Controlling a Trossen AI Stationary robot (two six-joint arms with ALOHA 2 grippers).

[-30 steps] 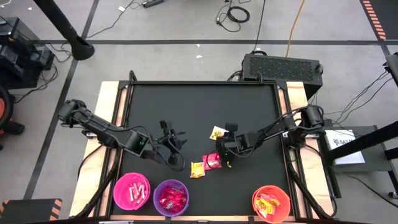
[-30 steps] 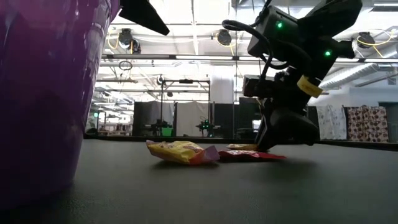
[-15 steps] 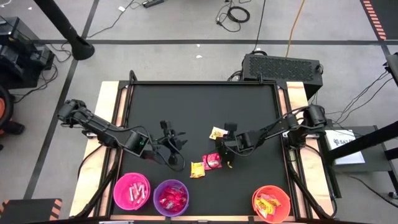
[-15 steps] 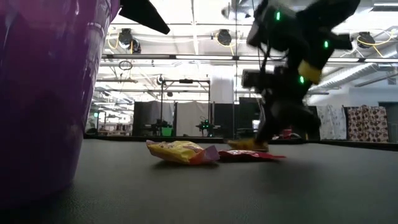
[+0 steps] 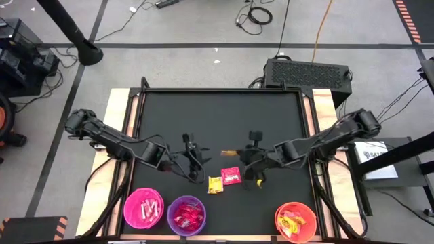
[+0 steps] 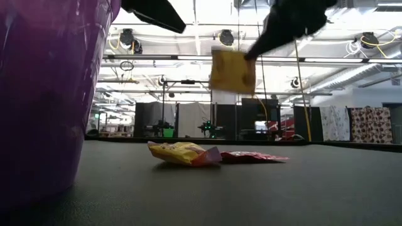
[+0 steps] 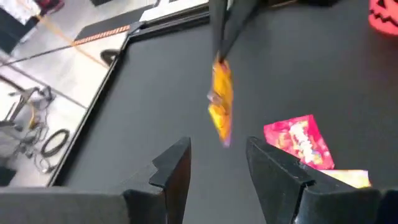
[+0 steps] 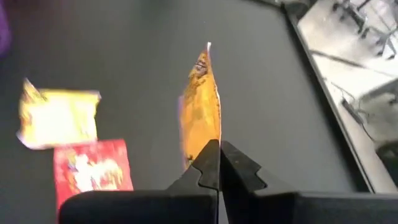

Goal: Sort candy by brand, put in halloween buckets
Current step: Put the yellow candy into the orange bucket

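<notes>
Three buckets [image 5: 144, 207]; three loose candy packets [image 5: 231, 175]; two arms [image 5: 115, 139].

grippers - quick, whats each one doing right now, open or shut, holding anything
Left gripper: open, holding nothing, above the table.
Right gripper: shut on a yellow candy packet, lifted off the table.

A yellow candy packet [image 8: 200, 112] hangs edge-on in the air above the black table, pinched at one end. On the table below lie two loose packets side by side, a red one [image 5: 231, 176] and a yellow one [image 5: 214, 184], both flat. Along the near edge stand three round buckets: a hot pink bucket [image 5: 130, 200] holding pale packets, a purple bucket [image 5: 172, 205] just beside it holding red packets, and an orange bucket [image 5: 279, 212] well apart holding yellow packets.
</notes>
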